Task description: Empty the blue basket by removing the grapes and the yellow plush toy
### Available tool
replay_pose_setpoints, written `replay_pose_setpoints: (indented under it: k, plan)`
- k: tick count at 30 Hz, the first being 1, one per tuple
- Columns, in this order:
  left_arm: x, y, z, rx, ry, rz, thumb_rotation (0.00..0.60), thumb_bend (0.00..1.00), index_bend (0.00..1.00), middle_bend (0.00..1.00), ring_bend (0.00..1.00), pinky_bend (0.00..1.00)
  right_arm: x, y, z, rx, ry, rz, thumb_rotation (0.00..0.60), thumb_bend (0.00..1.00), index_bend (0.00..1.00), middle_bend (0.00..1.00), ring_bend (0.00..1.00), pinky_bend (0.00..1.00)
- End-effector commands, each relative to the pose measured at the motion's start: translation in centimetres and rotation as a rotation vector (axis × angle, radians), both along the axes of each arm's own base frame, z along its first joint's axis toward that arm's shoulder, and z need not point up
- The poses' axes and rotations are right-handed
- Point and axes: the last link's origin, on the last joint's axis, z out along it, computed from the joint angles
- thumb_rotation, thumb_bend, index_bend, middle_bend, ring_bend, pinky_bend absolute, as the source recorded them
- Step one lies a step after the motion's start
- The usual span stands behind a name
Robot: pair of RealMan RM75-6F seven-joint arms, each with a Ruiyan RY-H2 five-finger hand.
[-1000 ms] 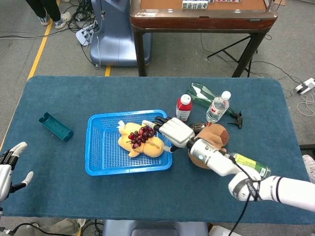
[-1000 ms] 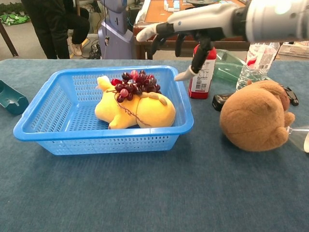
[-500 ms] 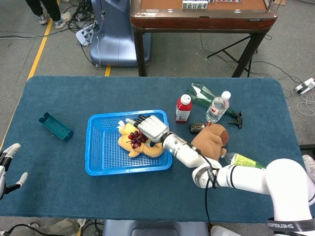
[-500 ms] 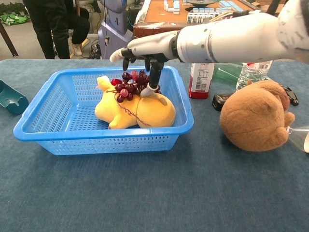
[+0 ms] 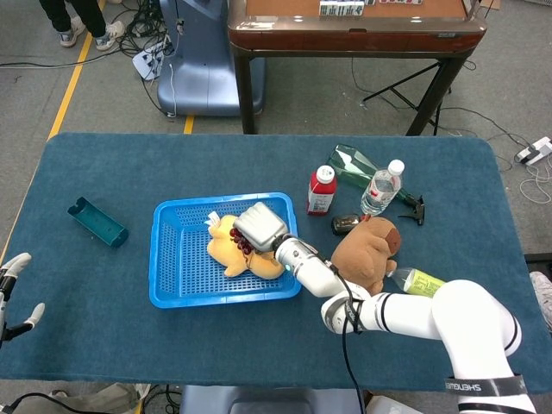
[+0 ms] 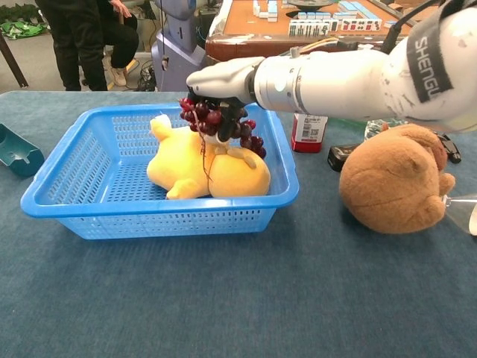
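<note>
Blue-covered table (image 5: 112, 172), largest of all, carrying everything else. On it the blue basket (image 6: 59, 201), not yet emptied: both of its things within its walls. Inside, the yellow plush toy (image 6: 179, 171), lying on the basket floor, untouched as far as shown. Over the toy, the right hand (image 6: 223, 78), reaching in from the right side and closed around the top of the grapes (image 6: 223, 123). Bunch dangling beneath the hand, lower berries just above or perhaps brushing the toy; hard to tell which. Judged stage: first removal under way, grapes gripped but not carried out past the rim; toy left to fetch afterwards, so well under half done.

Beside the basket on the right, a brown plush toy (image 6: 395, 179), then a white-capped red bottle (image 5: 322, 190), a clear water bottle (image 5: 380, 187), and a small teal object (image 5: 97, 222) well apart on the left.

Left hand (image 5: 15, 293) at the near left edge of the table, fingers apart, holding nothing, far from the basket.
</note>
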Motion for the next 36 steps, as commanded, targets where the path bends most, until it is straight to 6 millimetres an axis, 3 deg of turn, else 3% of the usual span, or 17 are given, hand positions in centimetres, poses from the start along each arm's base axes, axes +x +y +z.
replay_pose_setpoints:
  k: [1,6,12,20,22,26,29,32,36]
  plan:
    - [0.1,0.0,0.0,0.002,-0.001,-0.003,0.600,0.33,0.14,0.15,0.16,0.21,-0.1,0.0,1.7,-0.024,-0.060,-0.001,0.600,0.45,0.64,0.59,0.55,0.71]
    - [0.2,0.2,-0.1,0.000,-0.002,-0.008,0.600,0.33,0.14,0.15,0.16,0.21,-0.8,-0.3,5.7,-0.074,-0.131,0.000,0.600,0.45,0.64,0.59,0.55,0.71]
    - [0.5,0.3,-0.3,-0.006,-0.004,-0.018,0.600,0.33,0.14,0.14,0.16,0.21,-4.3,-0.7,10.8,-0.165,-0.136,-0.032,0.600,0.45,0.64,0.59,0.55,0.71]
    - [0.8,0.4,-0.6,-0.013,-0.004,-0.025,0.600,0.33,0.14,0.14,0.16,0.21,-9.7,-0.9,13.7,-0.207,-0.075,-0.115,0.600,0.45,0.62,0.53,0.52,0.69]
    - [0.9,0.5,-0.7,-0.015,-0.003,-0.028,0.600,0.33,0.14,0.14,0.16,0.21,-10.8,-0.7,14.1,-0.202,-0.056,-0.133,0.600,0.45,0.56,0.47,0.46,0.64]
    - [1.3,0.6,-0.8,-0.018,0.003,-0.038,0.600,0.33,0.14,0.14,0.16,0.21,-11.9,-0.4,14.7,-0.180,-0.033,-0.161,0.600,0.45,0.24,0.27,0.25,0.42]
    - [1.5,0.8,-0.8,-0.021,0.008,-0.047,0.600,0.33,0.14,0.14,0.16,0.21,-12.2,-0.1,15.5,-0.178,-0.030,-0.159,0.600,0.46,0.07,0.13,0.13,0.28]
    - [1.7,1.0,-0.9,-0.027,0.011,-0.053,0.600,0.33,0.14,0.14,0.16,0.21,-12.6,0.3,16.3,-0.196,-0.012,-0.144,0.600,0.47,0.00,0.06,0.06,0.20]
    - [2.2,1.5,-1.0,-0.041,0.011,-0.071,0.600,0.33,0.14,0.14,0.16,0.21,-13.1,1.2,17.5,-0.226,0.011,-0.131,0.600,0.47,0.00,0.05,0.03,0.17]
